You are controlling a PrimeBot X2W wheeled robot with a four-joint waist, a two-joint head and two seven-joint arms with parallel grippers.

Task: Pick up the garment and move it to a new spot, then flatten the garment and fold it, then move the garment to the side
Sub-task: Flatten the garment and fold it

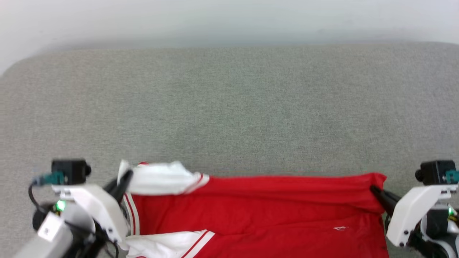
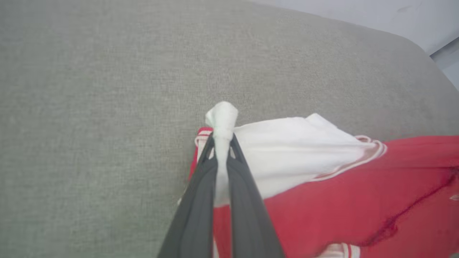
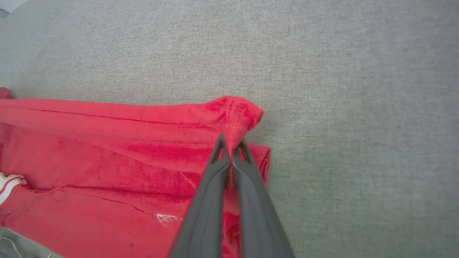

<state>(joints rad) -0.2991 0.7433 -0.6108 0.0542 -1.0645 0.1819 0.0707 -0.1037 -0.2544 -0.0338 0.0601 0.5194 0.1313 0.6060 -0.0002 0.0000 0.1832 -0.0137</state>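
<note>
The garment [image 1: 251, 211], red with white sleeves and striped trim, lies stretched across the near part of the grey surface. My left gripper [image 1: 123, 179] is shut on a white sleeve corner at its left end; in the left wrist view white cloth pokes out past the tips of the left gripper [image 2: 222, 141] above the garment [image 2: 340, 200]. My right gripper [image 1: 374, 190] is shut on the red far-right corner; the right wrist view shows the right gripper [image 3: 231, 147] pinching a raised fold of the garment [image 3: 107, 150]. The lifted edge between the two grips runs taut.
The grey fabric-covered surface [image 1: 229, 107] stretches far beyond the garment, with a rounded far-left corner and a pale wall behind. A second white sleeve [image 1: 168, 243] lies at the near left edge of the head view.
</note>
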